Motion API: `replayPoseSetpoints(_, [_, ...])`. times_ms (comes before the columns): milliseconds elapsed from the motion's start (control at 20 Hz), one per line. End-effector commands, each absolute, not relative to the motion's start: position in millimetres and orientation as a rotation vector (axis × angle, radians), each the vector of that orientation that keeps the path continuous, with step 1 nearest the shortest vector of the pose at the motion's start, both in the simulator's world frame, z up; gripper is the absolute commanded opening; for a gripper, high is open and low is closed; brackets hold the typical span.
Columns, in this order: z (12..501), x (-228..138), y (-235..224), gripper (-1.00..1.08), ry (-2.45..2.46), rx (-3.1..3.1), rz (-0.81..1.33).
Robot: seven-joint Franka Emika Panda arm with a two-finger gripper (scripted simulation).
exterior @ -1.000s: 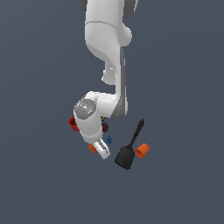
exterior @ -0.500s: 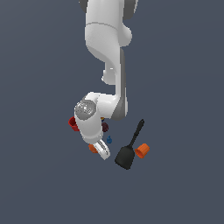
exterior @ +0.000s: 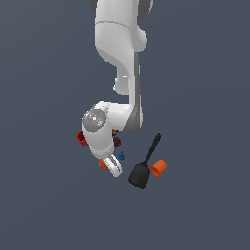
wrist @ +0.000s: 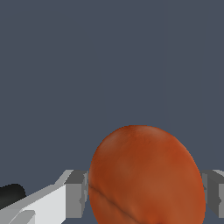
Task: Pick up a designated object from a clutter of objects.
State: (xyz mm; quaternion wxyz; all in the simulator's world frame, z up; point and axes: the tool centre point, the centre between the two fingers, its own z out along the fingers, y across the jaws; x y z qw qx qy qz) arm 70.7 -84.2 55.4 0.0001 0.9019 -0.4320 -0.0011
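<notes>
Between the hand's (wrist: 146,192) fingers sits the orange ball (wrist: 146,177), both pads touching it.

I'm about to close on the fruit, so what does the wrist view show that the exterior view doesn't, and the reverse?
Only the wrist view shows most of the round, dull orange fruit, sitting between the grey finger pads, one at each side.

Only the exterior view shows the clutter: red cup, dark maroon ball, tiny blue piece, orange open-ended cup and white arm.

Both show the gripper, the black spatula and the fruit, a sliver in the exterior view.
</notes>
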Motion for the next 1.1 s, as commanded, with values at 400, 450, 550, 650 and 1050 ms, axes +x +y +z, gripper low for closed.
replayPoseSetpoints(400, [121.2,64.7,-96.0,-1.0,-1.359,2.834,0.0])
replayPoseSetpoints(450, [130.8,63.7,-97.6,-1.0,-1.359,2.834,0.0])
replayPoseSetpoints(550, [151.5,61.6,-101.4,-1.0,-1.36,2.833,0.0])
replayPoseSetpoints(650, [174.1,59.3,-105.3,-1.0,-1.36,2.833,0.0])
replayPoseSetpoints(1050, [269.8,50.3,-122.4,-1.0,-1.361,2.833,0.0])
